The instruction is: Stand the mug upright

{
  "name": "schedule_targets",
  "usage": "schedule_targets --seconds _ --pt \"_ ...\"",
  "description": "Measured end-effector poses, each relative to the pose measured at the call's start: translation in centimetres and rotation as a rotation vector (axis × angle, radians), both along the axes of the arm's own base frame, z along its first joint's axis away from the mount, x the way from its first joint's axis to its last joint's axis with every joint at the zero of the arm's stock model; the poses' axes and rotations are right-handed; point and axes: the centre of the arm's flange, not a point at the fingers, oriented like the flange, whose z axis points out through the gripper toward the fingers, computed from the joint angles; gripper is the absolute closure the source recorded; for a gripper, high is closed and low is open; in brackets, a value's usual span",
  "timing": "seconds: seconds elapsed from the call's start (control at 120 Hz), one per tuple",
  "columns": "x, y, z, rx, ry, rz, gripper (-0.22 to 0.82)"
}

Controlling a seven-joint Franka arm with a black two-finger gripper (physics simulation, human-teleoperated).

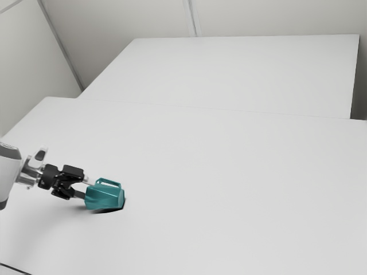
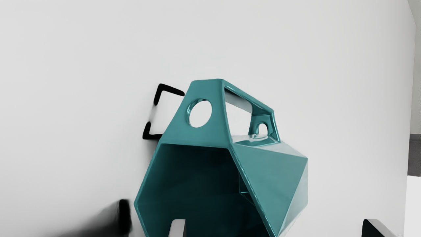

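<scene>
The teal faceted mug [image 1: 104, 196] lies on its side on the table, its mouth facing the gripper [image 1: 85, 188] and its handle [image 1: 109, 182] pointing up. In the wrist view the gripper [image 2: 273, 227] stands open, with its fingers wide apart. One fingertip [image 2: 178, 228] shows in front of the dark mouth of the mug [image 2: 271, 184]; whether it reaches inside cannot be told. The other stands out past the mug's outer wall, with a gap between. The handle [image 2: 208, 89] rises above the mouth. The mug's lower part is cut off from the wrist view.
The white table [image 1: 229, 189] extends from the mug toward the exterior view's right. Behind it is another white surface [image 1: 229, 69], with pale walls beyond. A dark cable [image 1: 14, 268] lies at the exterior view's lower left corner. The mug's shadow falls beside it.
</scene>
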Motion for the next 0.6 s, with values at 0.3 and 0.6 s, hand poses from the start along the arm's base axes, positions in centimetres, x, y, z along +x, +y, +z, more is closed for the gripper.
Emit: schedule_targets --seconds 0.3,0.6 --pt "0.8 -1.8 -0.6 -0.015 -0.01 -0.028 0.04" --pt "1.4 -2.3 -0.4 -0.02 -0.031 -0.033 0.37"
